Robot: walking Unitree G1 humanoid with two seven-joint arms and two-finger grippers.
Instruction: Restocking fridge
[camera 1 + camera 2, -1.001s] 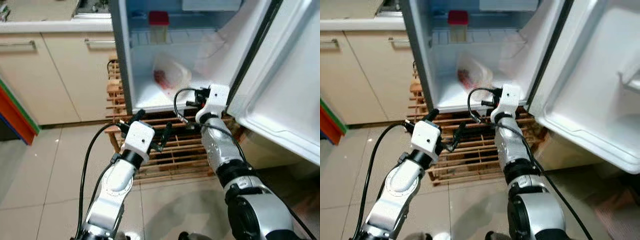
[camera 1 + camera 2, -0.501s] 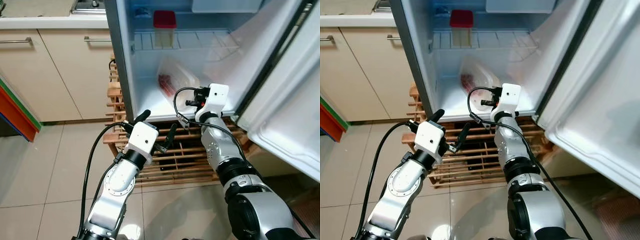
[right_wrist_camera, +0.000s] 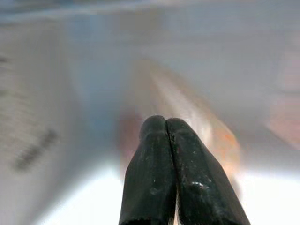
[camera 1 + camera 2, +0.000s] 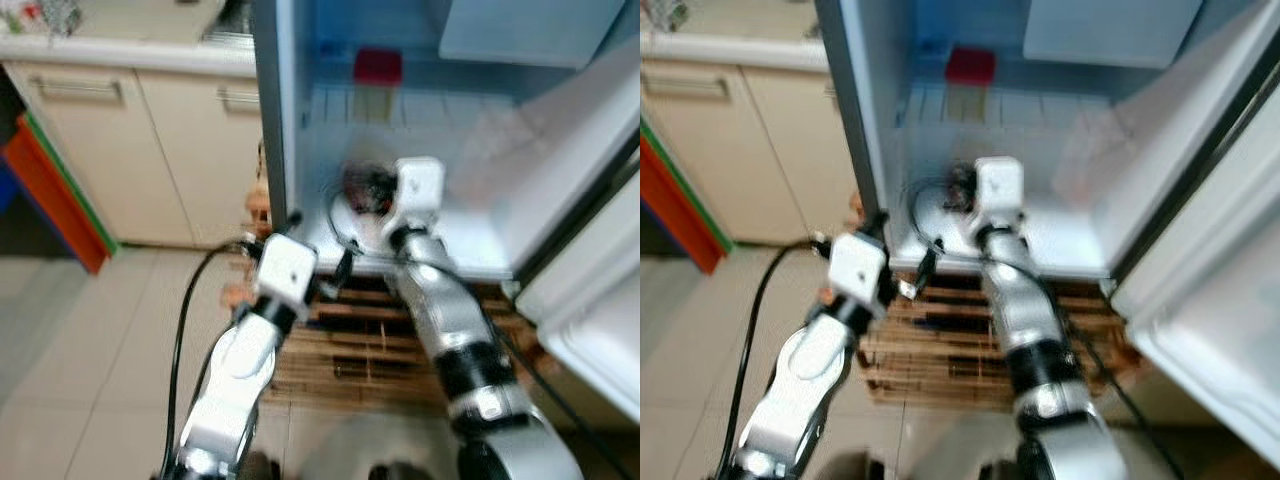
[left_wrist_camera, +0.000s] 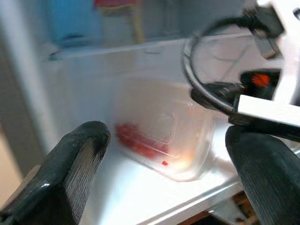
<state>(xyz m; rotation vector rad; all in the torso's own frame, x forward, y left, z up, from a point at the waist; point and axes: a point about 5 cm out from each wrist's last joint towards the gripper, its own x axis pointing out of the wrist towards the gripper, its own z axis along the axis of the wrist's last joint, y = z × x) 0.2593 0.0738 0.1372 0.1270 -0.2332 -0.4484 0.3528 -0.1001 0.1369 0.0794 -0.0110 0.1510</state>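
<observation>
Fridge (image 4: 300, 150) interior, clear container (image 5: 164, 136) just beyond pinched-together right hand (image 3: 167, 123); left hand (image 5: 164, 154) spread

**Colours in and around the open fridge**

The white-walled fridge interior (image 4: 470, 150) carries a pale blue cast toward 12 o'clock. On its wire shelf stands a pale yellow jar with a red lid (image 4: 377, 80). Lower down lies a clear plastic container with red contents (image 5: 161, 140), showing a faint orange tint on one side. The left gripper (image 5: 164, 183) has black fingers (image 5: 75, 164); the right gripper (image 3: 166, 126) is black too, on a silver arm with a white wrist block (image 4: 418, 187). At 9 o'clock sit cream cabinet doors (image 4: 190, 150) and a red panel with a green edge (image 4: 55, 190). Below the fridge is a brown slatted wooden rack (image 4: 350, 340) on beige floor tiles (image 4: 90, 370).
</observation>
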